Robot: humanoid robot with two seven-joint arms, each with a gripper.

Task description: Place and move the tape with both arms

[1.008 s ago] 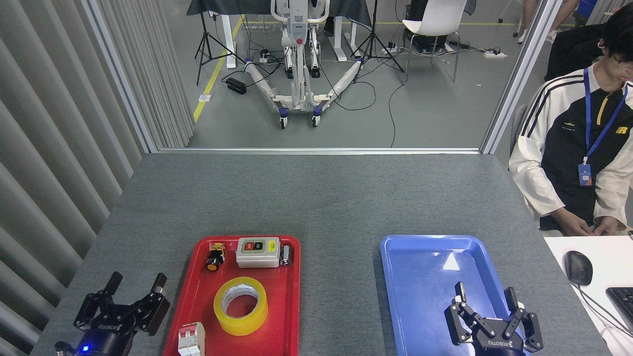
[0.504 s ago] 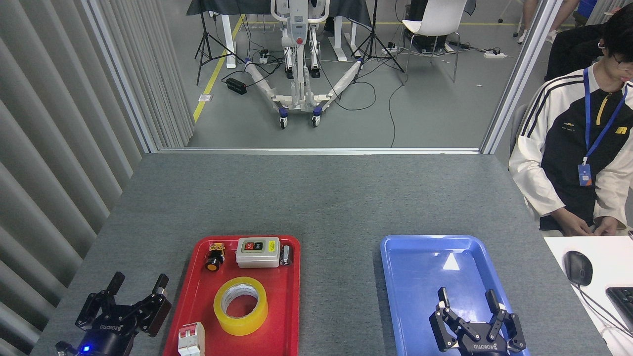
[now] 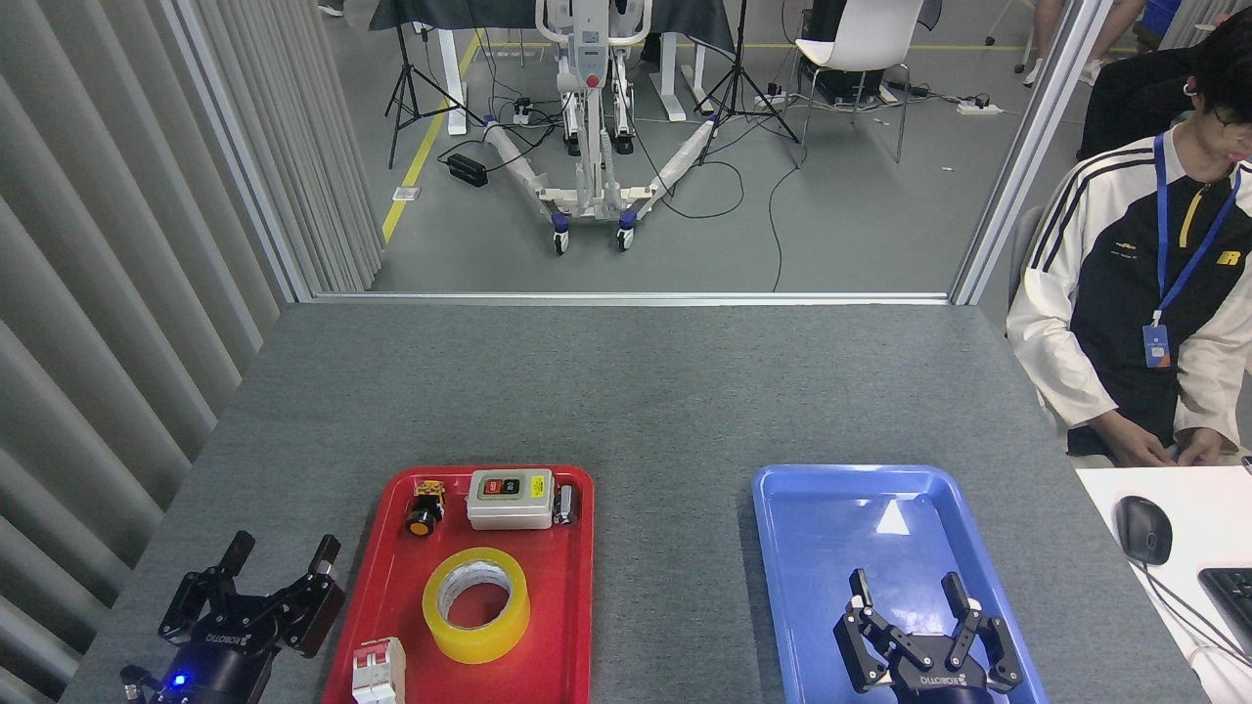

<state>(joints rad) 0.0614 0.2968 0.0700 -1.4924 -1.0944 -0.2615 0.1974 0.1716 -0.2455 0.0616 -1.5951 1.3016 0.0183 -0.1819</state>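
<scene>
Head view: yellow tape (image 3: 476,604) lies ungrasped on red tray (image 3: 577,587) — left gripper (image 3: 279,565) and right gripper (image 3: 905,594) both spread wide — a reach comes next.

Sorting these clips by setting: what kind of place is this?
Probably a robotics lab or test workspace: a grey table holds trays of electrical parts, tripods and cables stand on the floor behind, and a person works beside it.

Glossy translucent yellow tape (image 3: 476,604) on shiny red plastic tray (image 3: 572,626), glossy blue plastic tray (image 3: 841,518), matt grey felt-like table (image 3: 626,391)
</scene>
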